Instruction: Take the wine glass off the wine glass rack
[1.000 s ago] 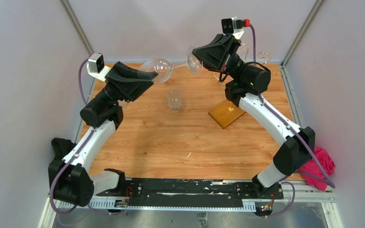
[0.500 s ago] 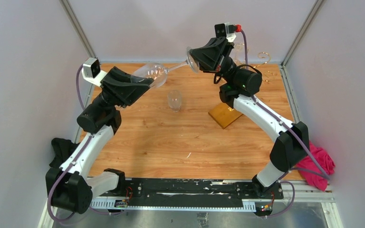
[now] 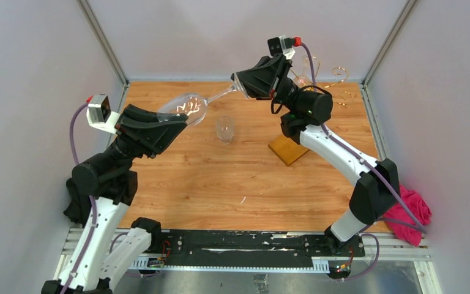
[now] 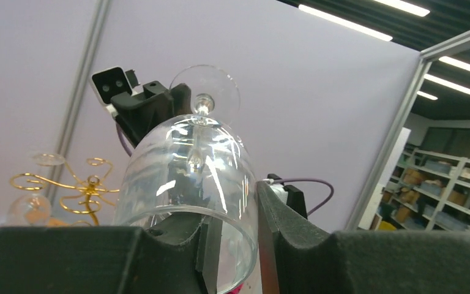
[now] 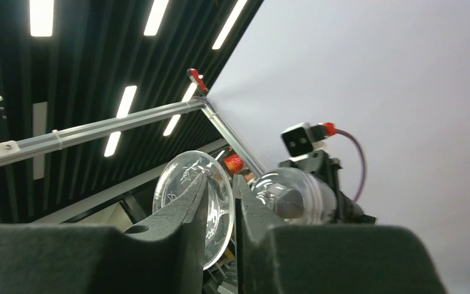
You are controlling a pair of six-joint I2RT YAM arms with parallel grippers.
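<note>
Left gripper is clamped on the bowl of the wine glass; the left wrist view shows one finger inside the bowl and one outside near the rim. Right gripper sits at the other end with its jaws narrowly either side of the foot. I can't tell from the right wrist view whether they pinch it or have let go. The glass lies roughly level in the air between the two arms, with the stem bridging them, above the back of the table and well clear of the wine glass rack. The rack's amber base sits under the right arm. My read is that the lift-off is done and you're mid-handover, right to left. For the next move, confirm the right jaws are fully off the foot before the left arm pulls away, then turn the glass upright and set it down. Watch the second glass standing just below the held one and give it room. The bowl is thin and slick, so keep the squeeze gentle. Another glass looks to hang on the rack. A pink cloth lies off the table's right edge. No brand, label or writing is readable in any view.
</note>
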